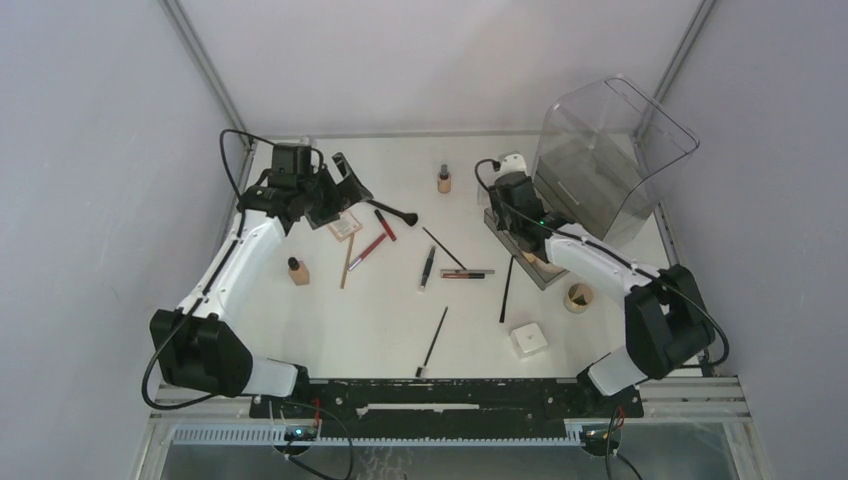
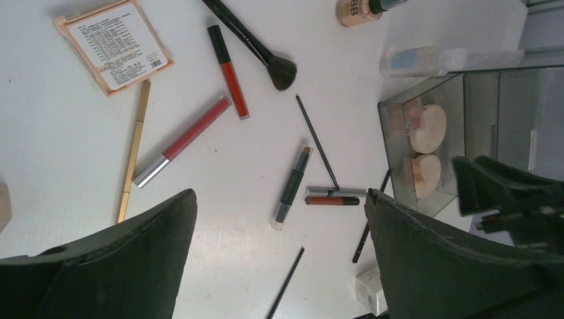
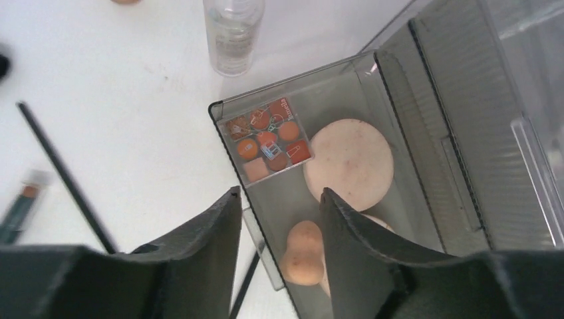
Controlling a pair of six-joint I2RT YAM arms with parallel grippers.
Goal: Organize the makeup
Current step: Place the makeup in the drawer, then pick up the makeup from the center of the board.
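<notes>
Makeup lies scattered mid-table: a square compact, red lip sticks, a gold pencil, a black brush, thin black pencils, tan bottles and a white box. My left gripper hangs open above them, holding nothing. My right gripper is half open over a smoky drawer tray. In the tray lie a peach sponge below the fingers, a round puff and a small palette.
The big clear bin stands at the back right, just behind the tray. A clear bottle stands by the tray's far end. A small tan jar stands near my right arm. Grey walls close in both sides.
</notes>
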